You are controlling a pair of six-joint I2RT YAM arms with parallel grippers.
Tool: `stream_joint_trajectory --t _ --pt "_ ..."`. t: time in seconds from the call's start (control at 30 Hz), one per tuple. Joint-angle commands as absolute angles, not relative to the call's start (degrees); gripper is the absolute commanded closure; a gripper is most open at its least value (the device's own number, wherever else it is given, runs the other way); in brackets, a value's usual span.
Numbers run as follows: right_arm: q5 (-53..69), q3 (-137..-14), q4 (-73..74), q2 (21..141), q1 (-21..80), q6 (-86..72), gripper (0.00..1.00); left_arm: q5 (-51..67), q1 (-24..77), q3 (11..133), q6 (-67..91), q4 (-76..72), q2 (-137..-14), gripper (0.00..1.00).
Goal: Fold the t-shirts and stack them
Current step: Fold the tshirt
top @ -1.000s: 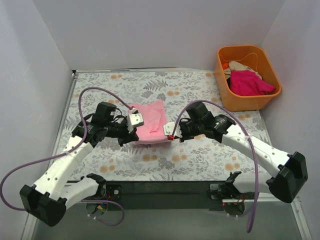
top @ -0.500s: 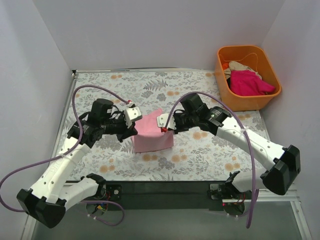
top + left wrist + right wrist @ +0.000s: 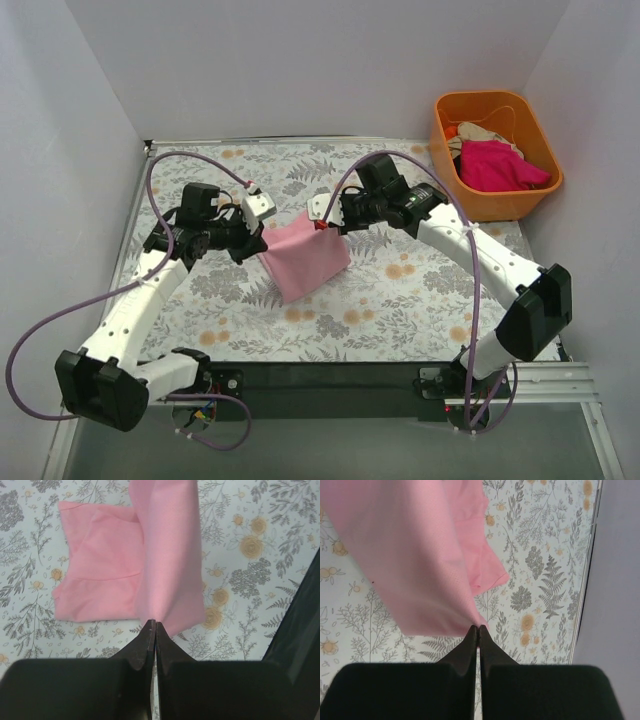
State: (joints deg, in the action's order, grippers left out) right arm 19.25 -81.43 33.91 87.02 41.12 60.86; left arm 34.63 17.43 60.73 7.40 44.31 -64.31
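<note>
The light pink t-shirt (image 3: 305, 260) hangs folded between both grippers above the middle of the floral table (image 3: 400, 300), its lower part resting on the cloth. My left gripper (image 3: 262, 236) is shut on its left top corner; in the left wrist view the shirt (image 3: 165, 555) spreads out from the gripper (image 3: 153, 624). My right gripper (image 3: 322, 222) is shut on the right top corner; the shirt (image 3: 420, 555) drapes from the gripper (image 3: 478, 627) in the right wrist view. A magenta t-shirt (image 3: 500, 165) and a cream one (image 3: 482, 132) lie in the orange tub (image 3: 445, 185).
The orange tub stands at the back right corner of the table. White walls close in the back and both sides. Purple cables loop over both arms. A black bar (image 3: 330, 375) runs along the table's near edge.
Both grippers have moved toward the back of the table, and the right one has lifted its corner of the pink shirt; the shirt still hangs and trails down.
</note>
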Motion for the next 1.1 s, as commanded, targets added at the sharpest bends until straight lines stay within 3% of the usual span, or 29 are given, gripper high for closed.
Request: stream_joint_trajectory --t 0.0,0.73,1.07 --pt "20.92 -85.60 32.52 90.69 40.52 64.42 0.99 36.47 12.94 62.40 4.93 42.02 -67.75 1.00" --pt "19.43 -113.81 30.32 124.96 36.21 64.78 0.99 33.58 4.75 62.05 9.49 21.45 -93.68 1.00" --pt "17.49 -116.36 25.23 132.97 36.12 62.84 0.99 30.32 3.87 64.69 11.16 16.09 -102.56 1.00"
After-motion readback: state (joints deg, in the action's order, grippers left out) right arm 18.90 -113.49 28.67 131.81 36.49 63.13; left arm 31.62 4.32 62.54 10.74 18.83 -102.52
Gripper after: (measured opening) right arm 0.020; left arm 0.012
